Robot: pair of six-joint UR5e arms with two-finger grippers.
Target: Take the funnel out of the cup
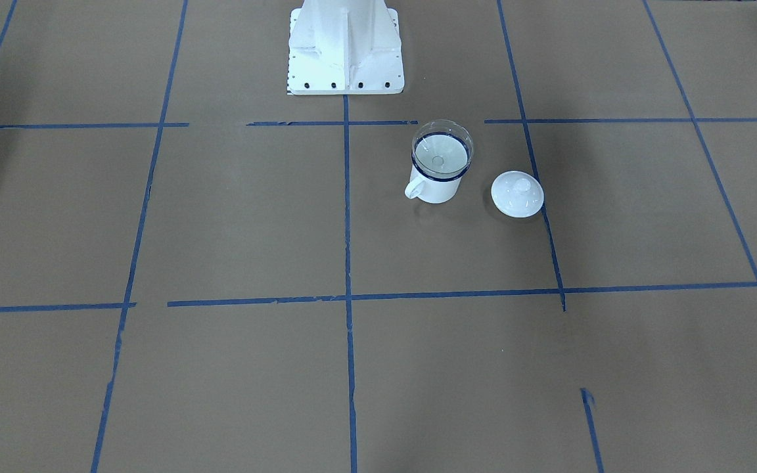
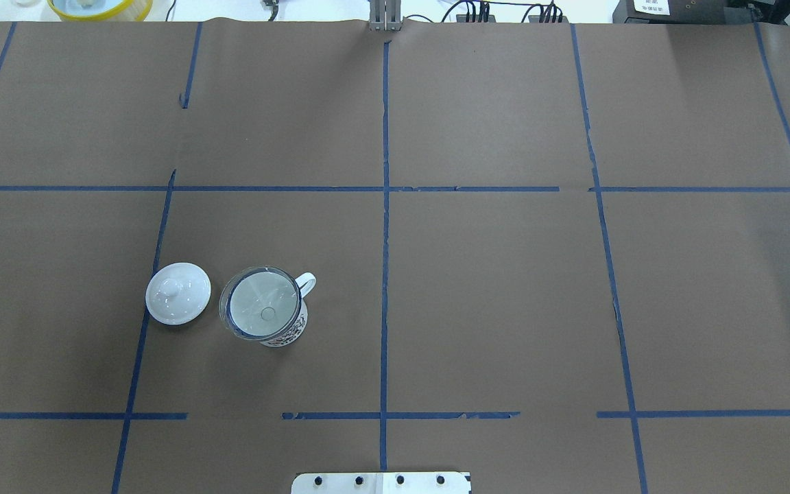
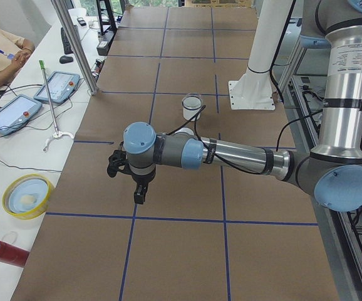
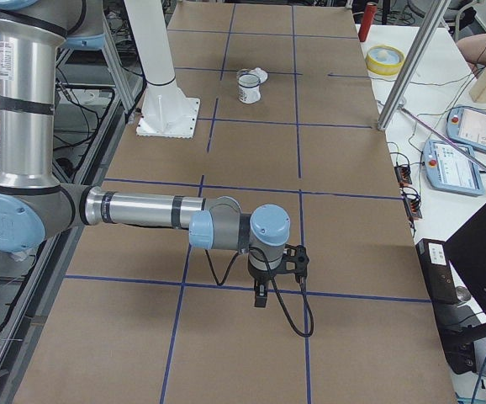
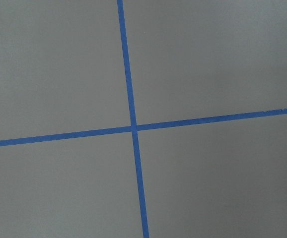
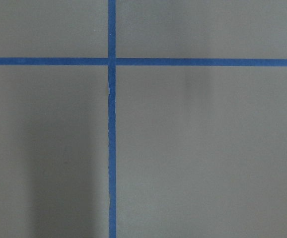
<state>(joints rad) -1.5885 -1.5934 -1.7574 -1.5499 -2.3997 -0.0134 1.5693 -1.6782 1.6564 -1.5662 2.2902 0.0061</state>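
Observation:
The white enamel cup [image 1: 436,188] with a dark blue rim stands upright on the brown table, left of the centre line in the overhead view [image 2: 291,334]. The clear funnel [image 1: 442,152] sits in its mouth, spout down, and also shows in the overhead view [image 2: 261,312]. My left gripper [image 3: 140,194] shows only in the exterior left view, high over the table and far from the cup [image 3: 192,108]; it is open. My right gripper [image 4: 261,295] shows only in the exterior right view, equally far from the cup [image 4: 249,87]; it is open.
A white domed lid [image 1: 517,194] with a knob lies on the table just beside the cup, also in the overhead view [image 2: 177,293]. A white stand [image 1: 345,46] stands close behind the cup. Blue tape lines grid the table. Both wrist views show only table and tape.

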